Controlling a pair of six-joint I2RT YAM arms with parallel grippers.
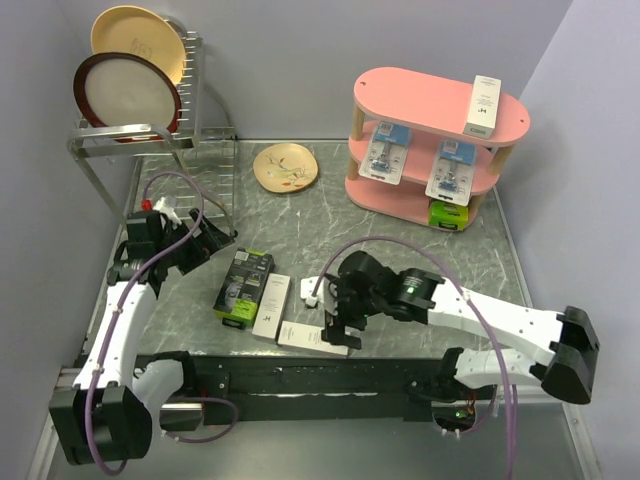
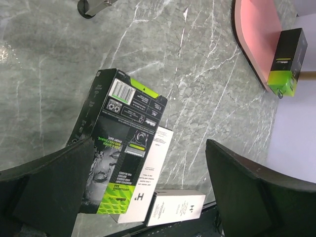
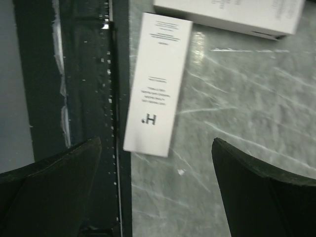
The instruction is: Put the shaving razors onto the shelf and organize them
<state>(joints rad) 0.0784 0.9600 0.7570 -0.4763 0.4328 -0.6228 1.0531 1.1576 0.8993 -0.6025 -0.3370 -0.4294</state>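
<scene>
Slim white box (image 3: 157, 84) shows whole; second box (image 3: 232, 15) is cut off; left hand (image 2: 148, 190), right hand (image 3: 158, 190) both spread.

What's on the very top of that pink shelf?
One slim white box stands upright near the right end of the top board of the pink shelf. Anything directly behind the box is covered.

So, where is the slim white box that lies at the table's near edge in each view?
Top external: the slim white box is low centre, lying crosswise.
Left wrist: box at the bottom edge, right of centre.
Right wrist: box left of centre.
Shared landmark: the second white box beside it.
</scene>
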